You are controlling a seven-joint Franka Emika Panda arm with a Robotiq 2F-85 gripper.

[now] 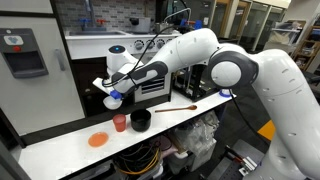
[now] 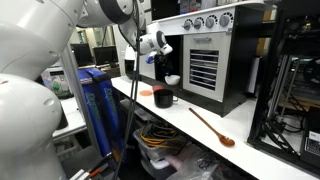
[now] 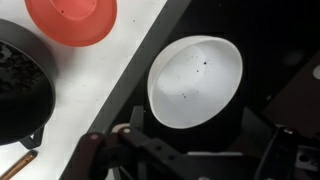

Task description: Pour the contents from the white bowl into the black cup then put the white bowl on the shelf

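Finishing the placing step, it seems: the white bowl [image 3: 195, 80] rests on the dark shelf [image 3: 285, 40], the gripper [image 3: 190, 150] spread and holding nothing; next move calls for backing out clear of the black cup [image 3: 20, 90]

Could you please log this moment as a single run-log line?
step: bowl placement | white bowl: on shelf, nearly empty | fingers: open | black cup: on countertop

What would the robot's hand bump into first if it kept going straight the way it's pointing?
Probably the white bowl. The wrist view shows it right ahead of the open hand, resting on the dark shelf. How near is unclear.
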